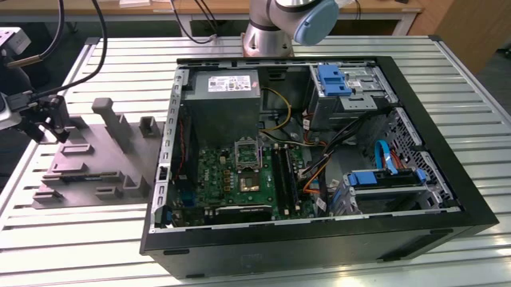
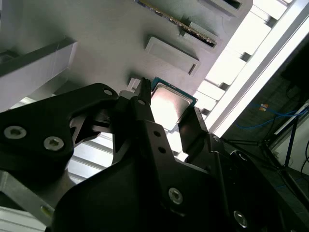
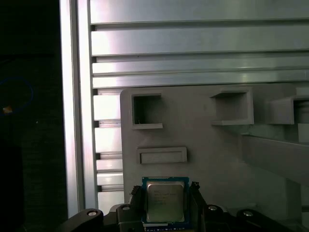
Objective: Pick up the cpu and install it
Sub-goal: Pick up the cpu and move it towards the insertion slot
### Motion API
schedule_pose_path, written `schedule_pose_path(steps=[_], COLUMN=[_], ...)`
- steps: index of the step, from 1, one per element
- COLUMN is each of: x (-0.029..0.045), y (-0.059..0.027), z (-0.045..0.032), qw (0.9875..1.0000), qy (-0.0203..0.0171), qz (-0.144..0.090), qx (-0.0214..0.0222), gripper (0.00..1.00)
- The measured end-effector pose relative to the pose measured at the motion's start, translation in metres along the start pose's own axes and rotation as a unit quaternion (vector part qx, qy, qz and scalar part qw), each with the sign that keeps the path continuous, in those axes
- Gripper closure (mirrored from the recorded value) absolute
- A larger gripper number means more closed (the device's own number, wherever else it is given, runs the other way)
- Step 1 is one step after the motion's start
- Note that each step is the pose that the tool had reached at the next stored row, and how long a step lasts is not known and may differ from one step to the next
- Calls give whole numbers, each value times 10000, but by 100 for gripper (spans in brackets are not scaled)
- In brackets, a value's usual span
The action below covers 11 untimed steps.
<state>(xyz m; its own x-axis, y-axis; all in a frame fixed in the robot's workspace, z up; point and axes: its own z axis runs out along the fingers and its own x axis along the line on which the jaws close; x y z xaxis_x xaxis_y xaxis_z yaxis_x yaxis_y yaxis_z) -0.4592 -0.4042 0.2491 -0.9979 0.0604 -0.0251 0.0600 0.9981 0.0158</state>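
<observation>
The cpu (image 3: pixel 165 200) is a small square chip with a pale silver top and a green rim. It sits between the two black fingers of my gripper (image 3: pixel 166 193), which press on its opposite edges. In the second wrist view the cpu (image 2: pixel 168 104) shows the same way inside the gripper (image 2: pixel 166 110). In the exterior view the gripper (image 1: pixel 57 134) hangs over the far left corner of the grey holder tray (image 1: pixel 96 173), at the exterior view's left, well away from the computer. The silver socket frame (image 1: pixel 248 154) lies on the green motherboard inside the open case. I cannot tell whether the cpu touches the tray.
The open black computer case (image 1: pixel 319 239) fills the middle, with a grey power-supply box (image 1: pixel 227 101), memory sticks (image 1: pixel 283 176), loose cables and blue drive brackets (image 1: pixel 383 179). The grey tray has upright posts (image 1: pixel 112 119) and pockets (image 3: pixel 147 111). The arm's base (image 1: pixel 271 30) stands behind the case.
</observation>
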Motion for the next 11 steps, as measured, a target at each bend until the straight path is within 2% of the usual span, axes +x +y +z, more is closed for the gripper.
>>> schedule_pose_path(steps=[11], x=[-1], y=[1], z=[-32], qw=[10000], qy=[0], qz=[0], qx=[0], gripper=[53])
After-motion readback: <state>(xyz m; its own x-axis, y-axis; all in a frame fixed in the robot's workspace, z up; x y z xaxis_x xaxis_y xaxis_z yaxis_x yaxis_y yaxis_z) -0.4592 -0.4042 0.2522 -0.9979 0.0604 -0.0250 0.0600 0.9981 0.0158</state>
